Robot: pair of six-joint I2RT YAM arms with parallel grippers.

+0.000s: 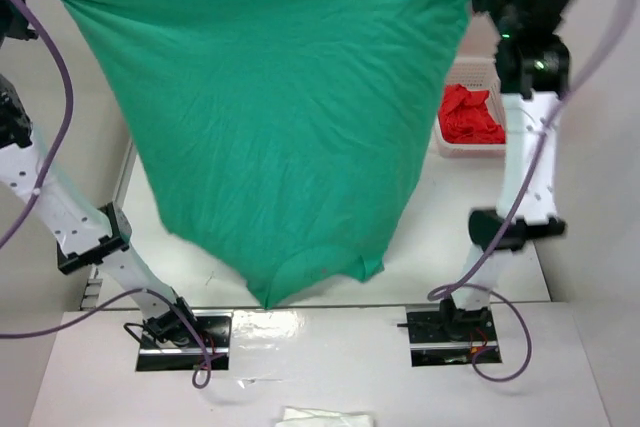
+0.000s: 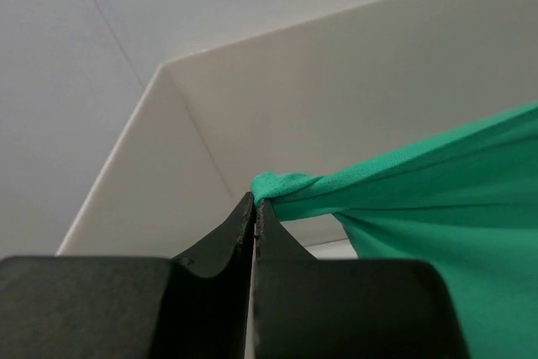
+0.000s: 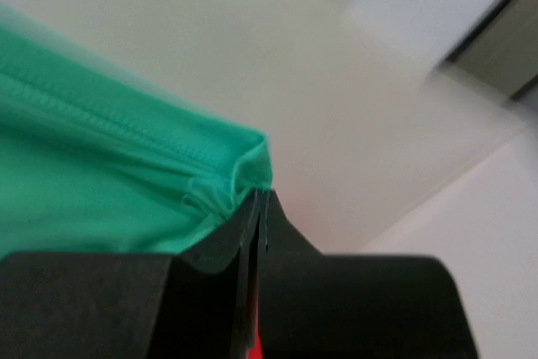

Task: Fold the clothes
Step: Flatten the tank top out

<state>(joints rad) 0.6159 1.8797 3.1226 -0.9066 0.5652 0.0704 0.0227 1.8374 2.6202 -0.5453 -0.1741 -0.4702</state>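
top external first, ben: where's the green t-shirt [image 1: 280,117]?

up in the air, ana, stretched between both arms above the table [image 1: 440,237]. its top edge runs taut from side to side, and the neck end hangs lowest, near the arm bases.

and the left gripper [image 2: 255,203]?

left wrist view has its jaws pressed together on a bunched corner of the green fabric.

the right gripper [image 3: 259,195]?

same there: right wrist view shows the jaws pinched tight on a hemmed corner, with the stitched seam running away to the left.

anything else about?

a red garment [image 1: 470,115] lies in a pale basket [image 1: 470,147] on the table's right side, beside the right arm and apart from the shirt.
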